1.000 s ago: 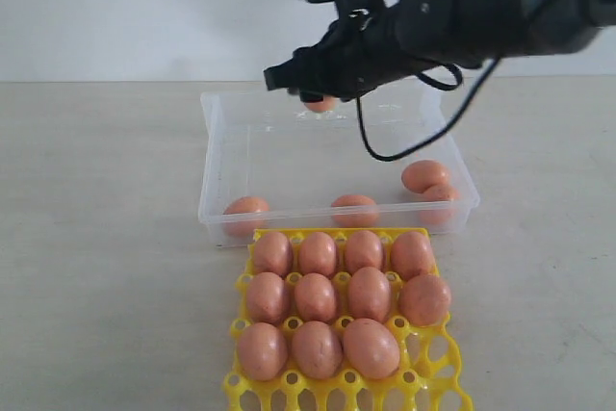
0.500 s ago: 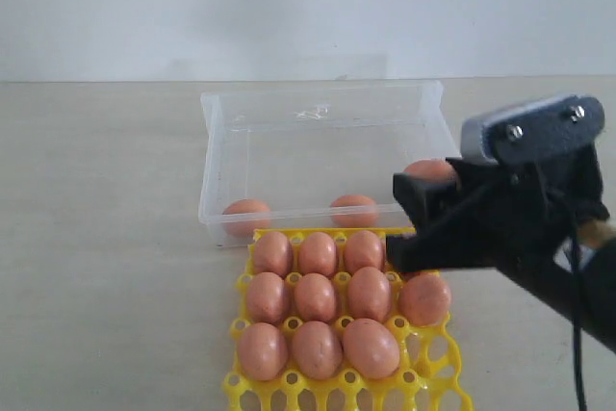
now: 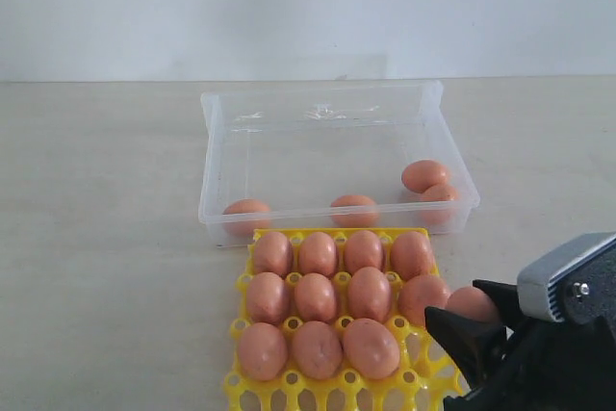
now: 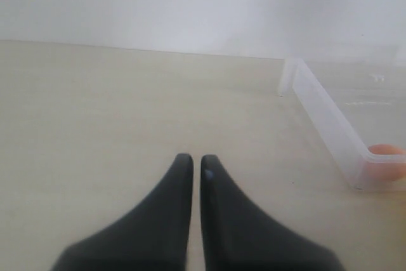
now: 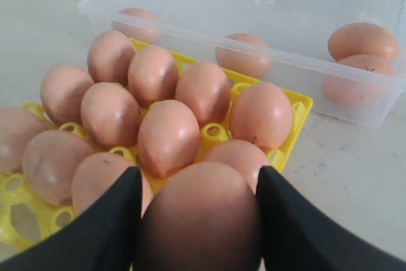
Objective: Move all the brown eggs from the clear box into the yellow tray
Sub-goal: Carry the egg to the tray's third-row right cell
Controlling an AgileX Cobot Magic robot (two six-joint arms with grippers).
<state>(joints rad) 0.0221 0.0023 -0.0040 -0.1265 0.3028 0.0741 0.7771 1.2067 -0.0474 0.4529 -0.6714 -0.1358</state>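
Right wrist view: the right gripper (image 5: 198,172) is gripping a smooth brown egg (image 5: 200,220) beside the bright yellow plastic lattice egg tray (image 5: 302,102).
Its fingers are clamping the egg's two sides, and the egg is hanging at the tray's right edge. The third row's one bare cup (image 3: 422,350) is lying just inward and below. The egg's long axis is cropped, so I cannot tell it. Eleven eggs are sitting in the tray, and four are lying in the clear shallow plastic box (image 3: 217,141), along its tray-side wall. The left gripper (image 4: 193,160), fingers pressed together on nothing, is hovering over bare worktop (image 4: 95,106), well apart.
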